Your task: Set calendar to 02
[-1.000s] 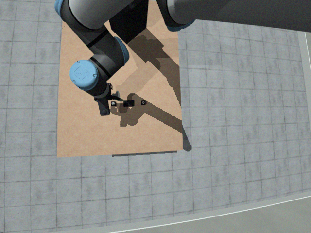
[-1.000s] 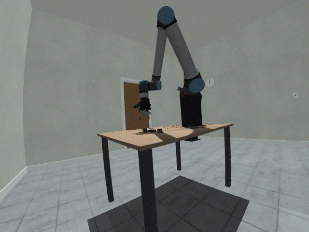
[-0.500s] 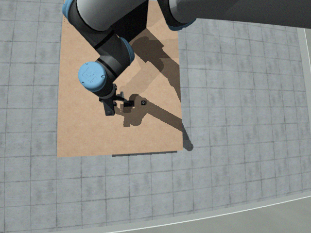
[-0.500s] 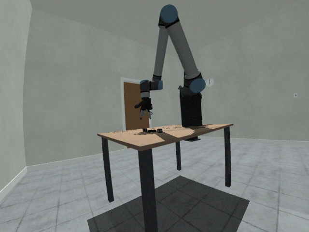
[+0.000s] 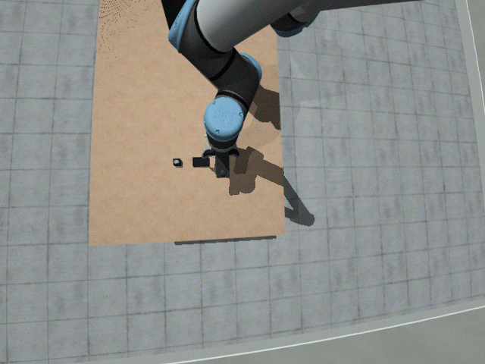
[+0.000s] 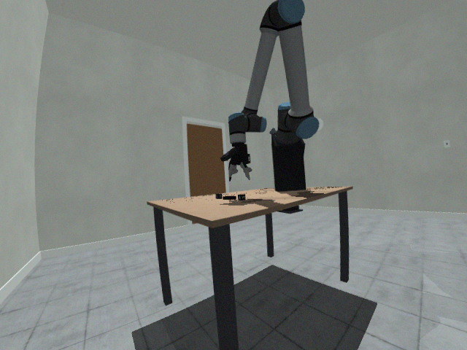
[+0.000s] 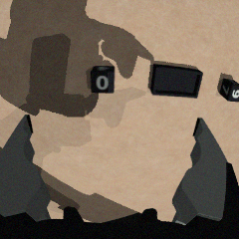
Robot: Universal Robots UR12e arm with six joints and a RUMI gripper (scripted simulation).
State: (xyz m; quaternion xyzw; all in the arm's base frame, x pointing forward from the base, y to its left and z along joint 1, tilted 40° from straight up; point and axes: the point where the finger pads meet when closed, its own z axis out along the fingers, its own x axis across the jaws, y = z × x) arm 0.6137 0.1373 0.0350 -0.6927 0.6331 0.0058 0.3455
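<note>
The black calendar tray point(image 7: 175, 80) point(image 5: 200, 161) point(image 6: 228, 197) lies on the wooden table point(image 5: 136, 203) with nothing in it. A black cube point(image 7: 102, 80) point(image 6: 241, 196) showing a white 0 sits on the table at one end of the tray, a short gap away. In the overhead view my arm hides it. The other cube point(image 7: 230, 90) point(image 5: 177, 161) point(image 6: 218, 196), with a 6 visible, sits past the opposite end of the tray. My gripper point(image 7: 113, 117) point(image 6: 239, 173) point(image 5: 221, 160) is open and empty. It hangs well above the table, roughly over the 0 cube.
The robot's dark base column point(image 6: 288, 165) stands at the far side of the table. The arm casts broad shadows across the table top around the cubes. The table's edges point(image 5: 188, 239) are far from the objects.
</note>
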